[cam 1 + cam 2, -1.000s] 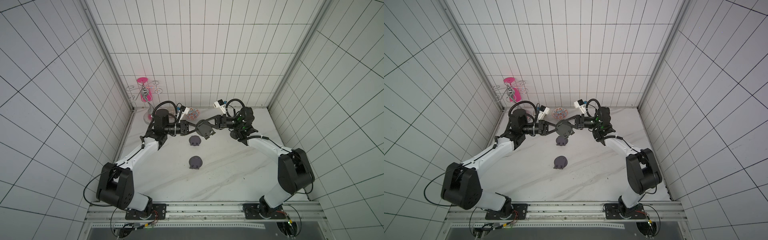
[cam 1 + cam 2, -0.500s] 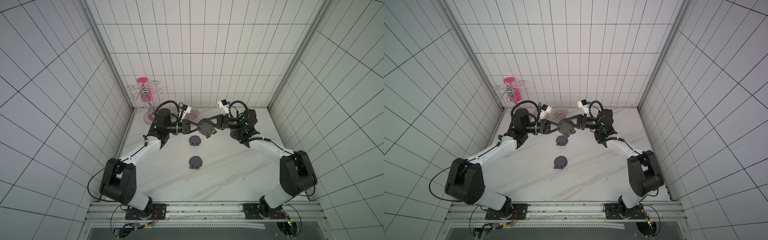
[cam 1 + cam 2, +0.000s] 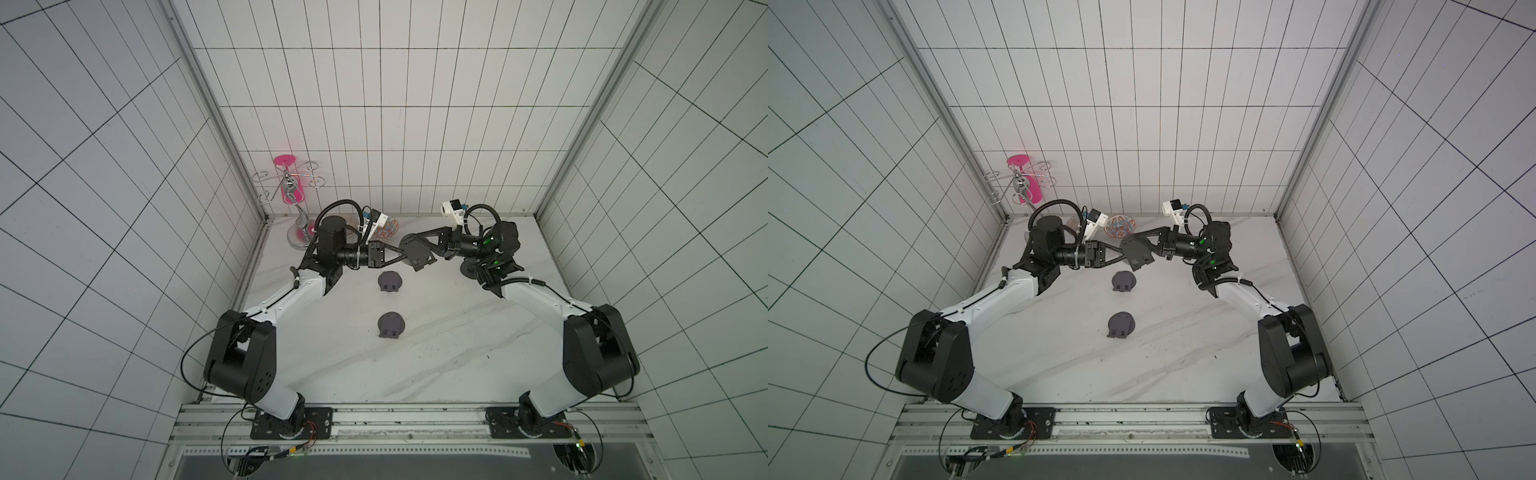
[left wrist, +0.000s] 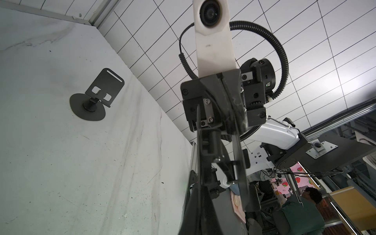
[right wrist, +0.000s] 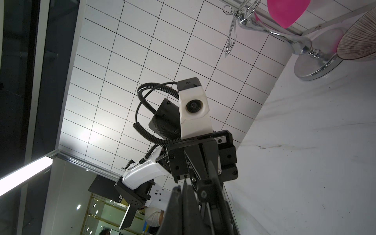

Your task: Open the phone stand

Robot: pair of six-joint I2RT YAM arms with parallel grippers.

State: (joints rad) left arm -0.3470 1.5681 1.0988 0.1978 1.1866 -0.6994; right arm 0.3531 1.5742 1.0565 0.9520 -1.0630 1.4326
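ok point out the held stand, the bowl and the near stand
held stand (image 3: 417,253): in a top view, flat plate
bowl (image 3: 1121,226): in a top view, patterned inside
near stand (image 3: 391,325): in a top view, round disc

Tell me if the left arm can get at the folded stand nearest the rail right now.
Probably not yet: nothing blocks that folded stand, but the left gripper is shut on the raised phone stand, as is the right gripper.

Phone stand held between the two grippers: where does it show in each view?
Top view: phone stand mid-frame, off the table.
Top view: phone stand likewise, a little further left.
Left wrist: phone stand edge-on, lower centre.
Right wrist: phone stand edge-on, bottom centre.
Shared landmark: marble table.
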